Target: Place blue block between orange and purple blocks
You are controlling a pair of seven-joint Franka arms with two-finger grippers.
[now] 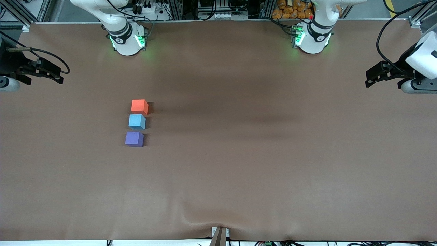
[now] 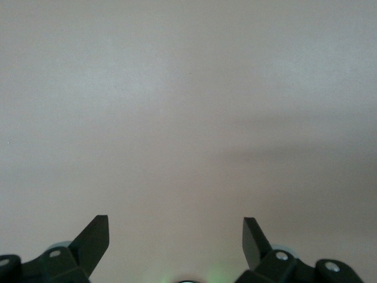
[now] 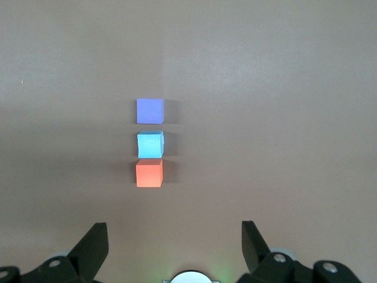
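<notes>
Three small cubes stand in a short row on the brown table, toward the right arm's end. The orange block (image 1: 139, 106) (image 3: 149, 173) is farthest from the front camera and the purple block (image 1: 134, 139) (image 3: 149, 111) is nearest. The blue block (image 1: 137, 121) (image 3: 150, 144) sits between them, close against the orange one, with a small gap to the purple one. My right gripper (image 1: 60, 75) (image 3: 174, 231) hangs open and empty, high over its end of the table, well away from the cubes. My left gripper (image 1: 368, 79) (image 2: 175, 227) waits open and empty over bare table at the left arm's end.
The brown table cover (image 1: 239, 164) stretches wide around the cubes. The two arm bases (image 1: 127, 41) (image 1: 312, 39) stand along the edge farthest from the front camera. A small bracket (image 1: 220, 234) pokes up at the nearest edge, where the cover wrinkles.
</notes>
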